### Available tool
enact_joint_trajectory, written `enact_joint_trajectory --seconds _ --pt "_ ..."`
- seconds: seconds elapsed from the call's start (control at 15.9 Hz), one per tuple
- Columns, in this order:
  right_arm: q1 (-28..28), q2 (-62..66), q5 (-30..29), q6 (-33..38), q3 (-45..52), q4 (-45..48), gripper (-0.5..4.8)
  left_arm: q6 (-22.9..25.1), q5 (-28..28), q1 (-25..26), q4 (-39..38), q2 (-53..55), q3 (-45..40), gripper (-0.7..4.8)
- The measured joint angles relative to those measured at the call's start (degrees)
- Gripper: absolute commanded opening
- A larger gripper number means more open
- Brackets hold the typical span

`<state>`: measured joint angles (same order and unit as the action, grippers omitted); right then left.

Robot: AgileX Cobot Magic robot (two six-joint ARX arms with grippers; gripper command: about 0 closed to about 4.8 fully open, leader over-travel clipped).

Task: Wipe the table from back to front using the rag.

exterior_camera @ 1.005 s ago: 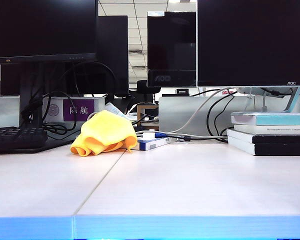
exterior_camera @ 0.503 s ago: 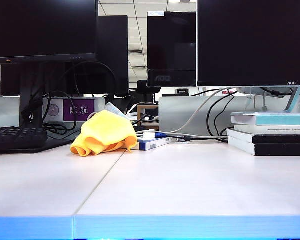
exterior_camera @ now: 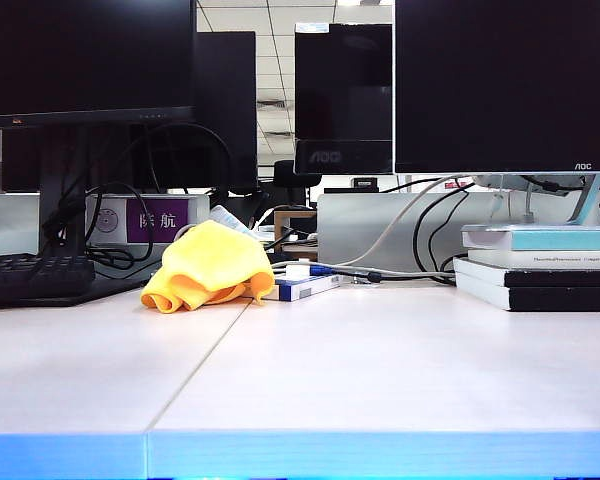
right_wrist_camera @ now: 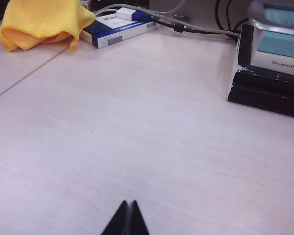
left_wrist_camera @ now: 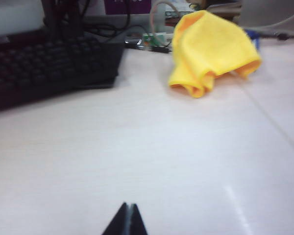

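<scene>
Surface (exterior_camera: 400, 370): pale off-white desk top, one thin seam running front to back left of centre, bright blue front edge. Office room behind, ceiling tiles visible between the screens.

Counts, exterior view:
- 4 dark monitors: one at left (exterior_camera: 80, 60), one at right (exterior_camera: 505, 85), one further back in the middle (exterior_camera: 343, 95), one partly behind the left one
- 1 black keyboard (exterior_camera: 30, 277) at far left
- 1 stack of books (exterior_camera: 540, 265) at far right
- 1 small blue-and-white box (exterior_camera: 300, 288) with a white cable (exterior_camera: 400, 225) running past it
- 1 purple sign (exterior_camera: 158, 218) behind the rag
- 1 rag (exterior_camera: 208, 266), yellow-orange, bunched in a heap

Rag sits at the back of the surface, just left of the seam, near the keyboard, touching or just beside the blue-and-white box. Nothing grips it.

Containers: cannot tell what the box holds.

Left pincer (left_wrist_camera: 126, 220): tips pressed together, nothing between them, low over bare surface, rag (left_wrist_camera: 210, 49) well ahead of it and keyboard (left_wrist_camera: 44, 68) off to one side.

Right pincer (right_wrist_camera: 126, 218): also pinched closed and empty, over bare surface between the rag (right_wrist_camera: 39, 22) and the books (right_wrist_camera: 272, 63), well apart from both.

Neither arm shows in the exterior view.
</scene>
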<state>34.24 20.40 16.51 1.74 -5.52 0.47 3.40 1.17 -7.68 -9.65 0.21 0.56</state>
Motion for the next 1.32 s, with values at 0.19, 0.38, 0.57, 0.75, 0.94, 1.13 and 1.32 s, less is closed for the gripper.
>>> enact_joint_trajectory --seconds 0.19,0.38,0.57,0.75,0.94,1.13,1.32 --pt "0.02 0.00 0.00 0.00 0.00 -0.04 -0.01 0.90 2.08 0.02 0.00 0.02 0.00 -0.05" --pt "0.02 0.00 -0.02 0.00 0.00 -0.04 -0.01 0.87 1.53 0.02 0.00 0.00 0.00 -0.05" --pt "-0.22 -1.25 -0.11 0.00 1.31 1.40 -0.01 0.87 1.44 0.00 -0.02 0.02 0.00 -0.05" --pt "-4.90 -9.70 -0.09 -0.09 5.05 -3.19 0.00 0.87 1.33 0.00 -0.02 0.00 0.00 -0.05" --pt "-13.51 -15.74 -3.08 -0.07 5.05 -5.20 0.00 0.87 1.27 0.00 0.00 0.00 0.00 -0.05" --pt "-23.82 -20.46 -13.60 0.09 5.03 -6.23 -0.01 0.87 1.25 0.02 0.00 0.00 0.00 -0.05" --pt "-34.91 -20.24 -21.79 2.38 5.05 -10.25 -0.01 0.87 1.20 0.00 0.00 0.00 0.00 -0.05"
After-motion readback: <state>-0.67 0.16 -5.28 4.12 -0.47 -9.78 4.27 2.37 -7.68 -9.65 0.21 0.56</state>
